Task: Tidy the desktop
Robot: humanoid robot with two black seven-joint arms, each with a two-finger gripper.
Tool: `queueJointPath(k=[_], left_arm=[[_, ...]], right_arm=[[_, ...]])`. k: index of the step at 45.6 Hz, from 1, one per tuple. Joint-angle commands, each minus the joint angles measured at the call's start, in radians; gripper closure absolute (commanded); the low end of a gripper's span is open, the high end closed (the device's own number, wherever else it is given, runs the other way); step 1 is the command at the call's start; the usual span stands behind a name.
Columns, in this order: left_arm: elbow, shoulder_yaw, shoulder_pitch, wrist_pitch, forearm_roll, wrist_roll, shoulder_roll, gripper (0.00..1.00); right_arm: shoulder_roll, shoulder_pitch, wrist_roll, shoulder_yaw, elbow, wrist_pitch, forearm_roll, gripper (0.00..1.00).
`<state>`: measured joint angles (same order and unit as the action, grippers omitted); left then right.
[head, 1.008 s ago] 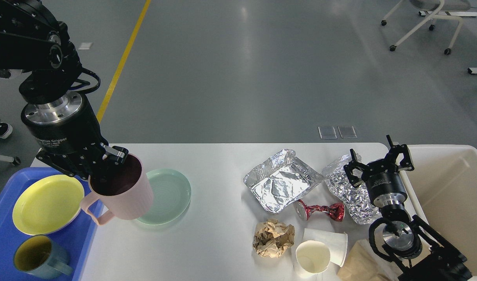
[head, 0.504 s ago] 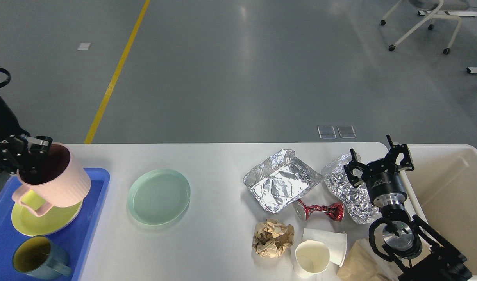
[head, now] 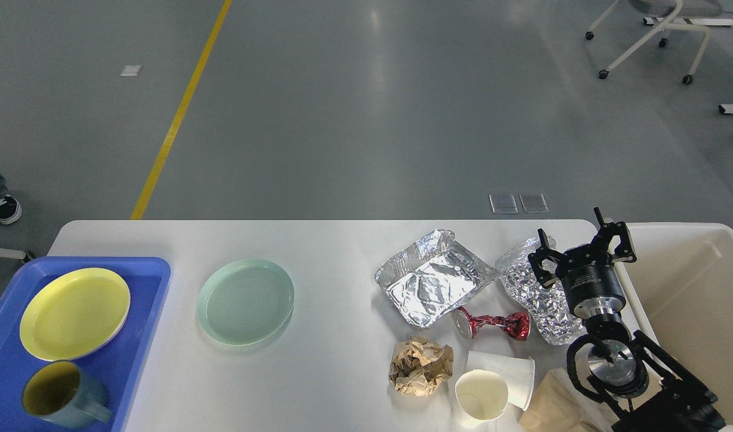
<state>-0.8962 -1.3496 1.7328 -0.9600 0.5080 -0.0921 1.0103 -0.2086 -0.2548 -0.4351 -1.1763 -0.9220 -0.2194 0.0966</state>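
Observation:
The white desktop spans the lower view. On it lie a pale green plate, an open foil tray, crumpled foil, a crushed red can, a brown paper ball and two white paper cups. A blue tray at the left holds a yellow plate and a grey-blue mug. My right gripper stands open above the crumpled foil's right side, holding nothing. My left gripper is out of view.
A cream bin stands just off the desktop's right end, close beside my right arm. A brown paper bag lies at the front right edge. Grey floor with a yellow line and a chair lie beyond the far edge.
My left arm carried the pink mug leftward over the blue tray and then left the view with it; neither shows now. The right arm has stayed put.

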Motion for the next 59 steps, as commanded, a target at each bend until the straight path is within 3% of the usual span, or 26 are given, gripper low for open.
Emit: queueJointPath(k=[1,10,23,44,50,59], left_arm=[[0.12,0.19,-0.246,0.0,0.001,0.0,0.007,0.97],[0.235,0.392,-0.481,0.0,-0.002,-0.001,0.001,0.96],[0.356,0.55,-0.68,0.0,-0.005,-0.009,-0.019,0.96],[0.408,0.63,-0.76,0.0,-0.019,-0.011,-0.07,0.92],[0.408,0.63,-0.76,0.0,-0.016,-0.009,-0.071,0.84],[0.407,0.63,-0.76,0.038,-0.019,-0.008,-0.073,0.56]], right_arm=[[0.0,0.0,0.001,0.0,0.0,0.0,0.0,0.0],[0.0,0.0,0.001,0.0,0.0,0.0,0.0,0.0],[0.0,0.0,0.001,0.0,0.0,0.0,0.0,0.0],[0.0,0.0,-0.001,0.0,0.0,0.0,0.0,0.0],[0.0,0.0,-0.001,0.0,0.0,0.0,0.0,0.0],[0.0,0.0,0.0,0.0,0.0,0.0,0.0,0.0]])
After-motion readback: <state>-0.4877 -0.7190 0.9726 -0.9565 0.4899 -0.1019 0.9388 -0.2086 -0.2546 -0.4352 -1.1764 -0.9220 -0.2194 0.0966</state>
